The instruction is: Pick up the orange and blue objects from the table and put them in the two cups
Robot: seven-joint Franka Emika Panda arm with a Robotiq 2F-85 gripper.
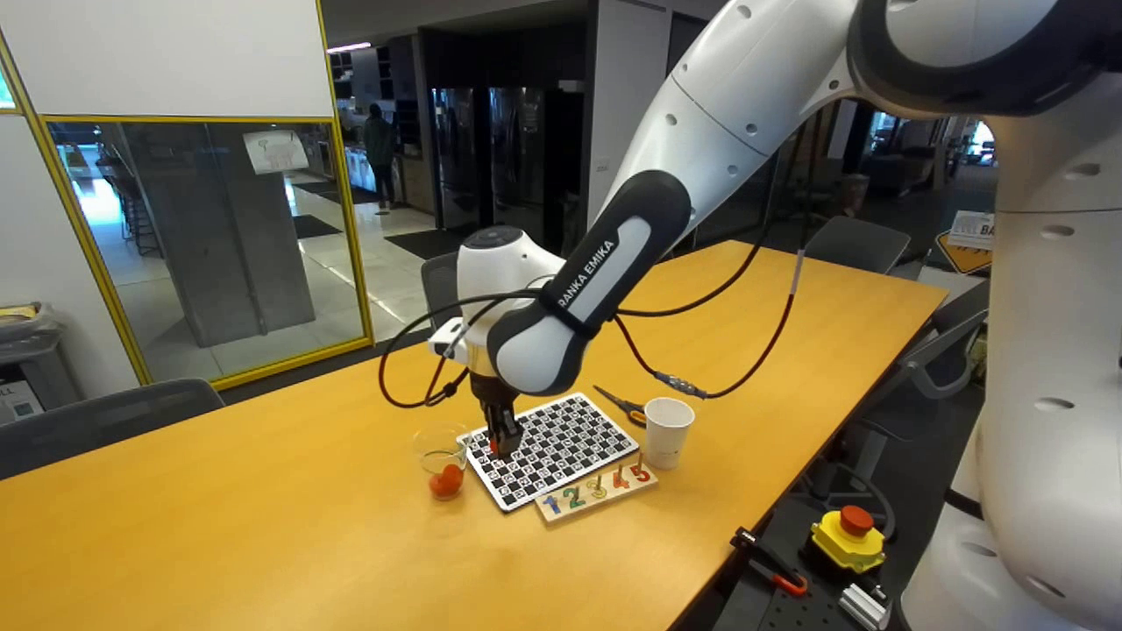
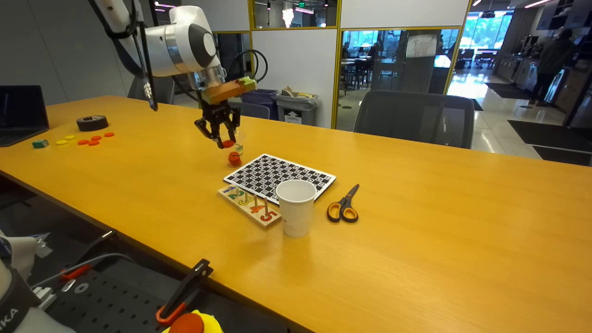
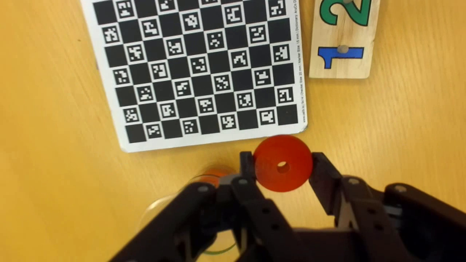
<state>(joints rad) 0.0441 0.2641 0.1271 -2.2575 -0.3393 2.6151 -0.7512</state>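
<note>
A red-orange disc (image 3: pixel 283 153), round and pierced by a small hole, is grasped at its rim by the gripper (image 3: pixel 283 163). It is held raised near one short edge of the checkered board (image 3: pixel 218 60), flat face turned upward, broad span roughly level. Beside that edge, orange pieces (image 1: pixel 447 479) are visible in the clear cup (image 1: pixel 438 460). Near the board's opposite end, a white paper cup (image 1: pixel 668 429) is positioned upright. Well apart from the board, loose orange discs (image 2: pixel 94 143) are laid flat.
</note>
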